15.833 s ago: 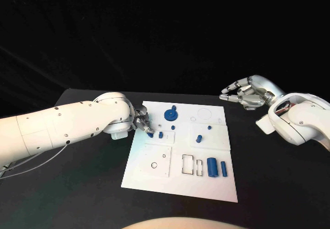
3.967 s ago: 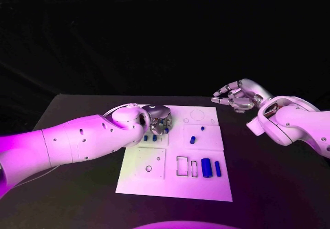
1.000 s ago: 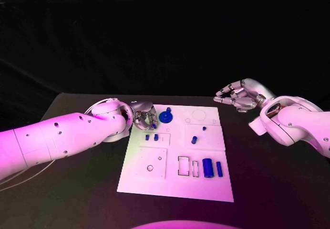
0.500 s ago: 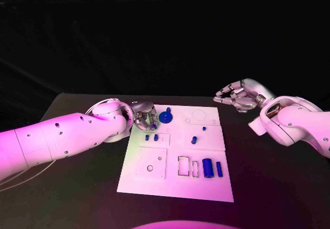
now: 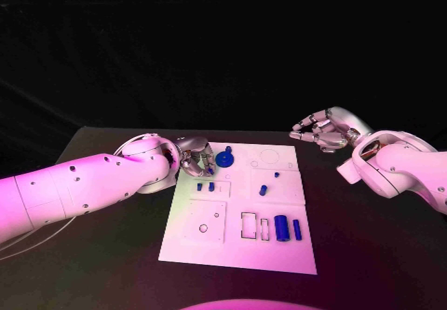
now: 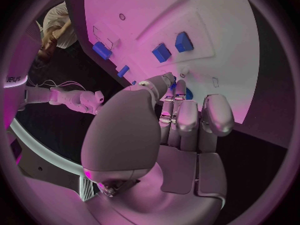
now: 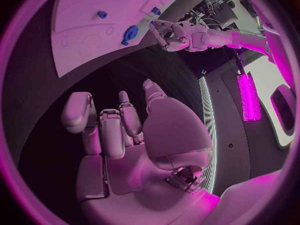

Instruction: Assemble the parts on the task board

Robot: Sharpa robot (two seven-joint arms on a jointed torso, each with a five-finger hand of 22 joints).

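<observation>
While our left hand (image 5: 196,160) is hovering with fingers curled, holding a small blue part, the blue gear part (image 5: 223,157) is sitting just beside its fingertips on the task board (image 5: 238,248). We're judging it light, rigid, slick; pinch the knob. Right hand (image 5: 323,131) is idling, fingers loosely apart.

White task board (image 5: 238,242) on black table (image 5: 373,258)

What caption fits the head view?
Left robot hand beside a blue gear on the white board; right robot hand hovers off-board.
</observation>
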